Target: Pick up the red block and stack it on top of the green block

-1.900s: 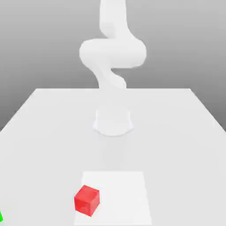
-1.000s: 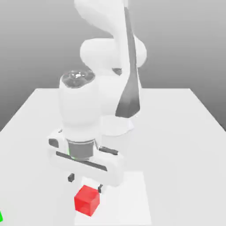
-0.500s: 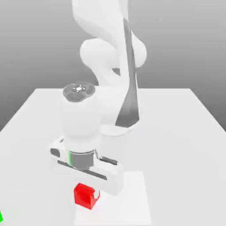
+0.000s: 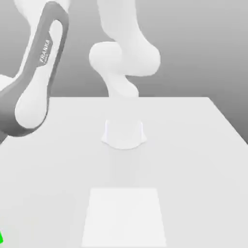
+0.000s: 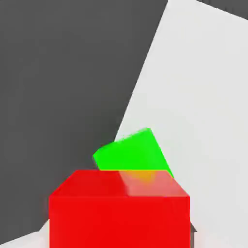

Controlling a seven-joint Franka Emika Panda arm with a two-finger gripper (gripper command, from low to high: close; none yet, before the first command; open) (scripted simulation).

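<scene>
A glossy red block [image 5: 118,208] sits closest to the hand camera, plain-faced, its top catching a pale orange sheen. Just beyond it lies the bright green block [image 5: 131,150], resting near the white table's [image 5: 203,111] edge (partly hidden behind the red cube). In the exterior view, 1 green sliver [image 4: 1,238] marks the left edge, below the grey-and-white arm [image 4: 34,82].

The small glossy red cube [image 5: 118,208] is gone from the white mat at lower centre; the white arm [image 4: 34,82] is now occupying the exterior view's upper left.
</scene>
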